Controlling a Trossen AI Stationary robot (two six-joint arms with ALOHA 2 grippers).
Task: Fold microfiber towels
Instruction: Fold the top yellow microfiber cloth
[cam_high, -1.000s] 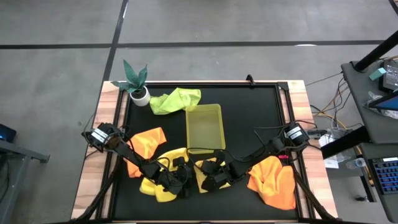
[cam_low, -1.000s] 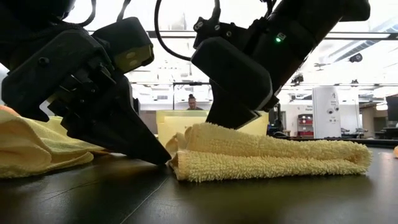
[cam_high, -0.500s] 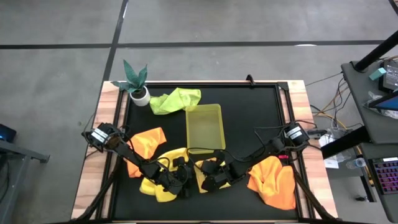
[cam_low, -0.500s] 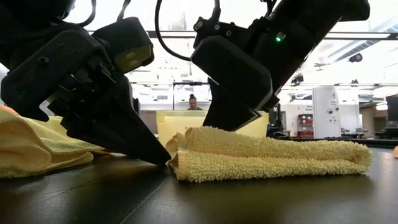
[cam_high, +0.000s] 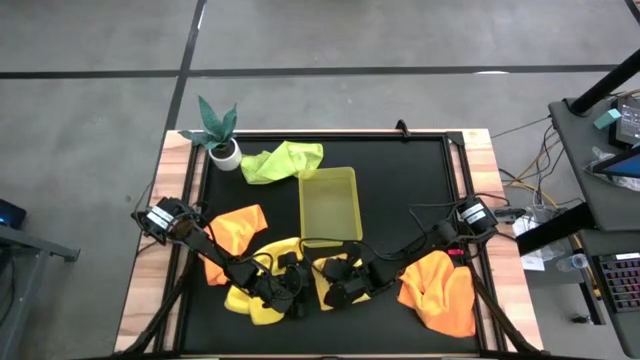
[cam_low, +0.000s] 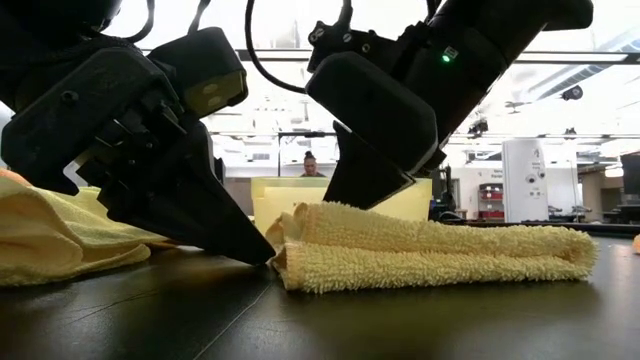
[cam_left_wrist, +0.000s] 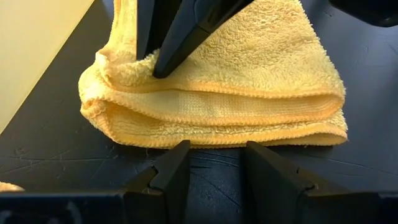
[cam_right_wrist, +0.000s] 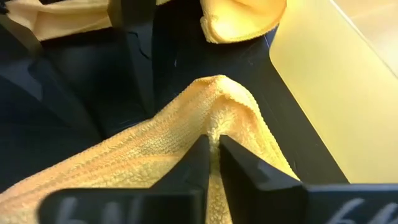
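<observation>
We have the folded yellow towel (cam_left_wrist: 214, 102) on the worktop (cam_left_wrist: 348, 168), long axis across the left gripper (cam_left_wrist: 214, 163); left jaws half open, empty; right gripper (cam_right_wrist: 212, 155) pinches its top layer.

Very little has moved. In the low view the right hand (cam_low: 345, 195) has lifted slightly, its body sitting a touch higher than a second ago and drifting a shade toward 11 o'clock. Its fingertips remain pinched on the upper fold of the pale yellow towel (cam_low: 440, 257), and that fold's end by the fingers now rises a little higher off the layer beneath.
</observation>
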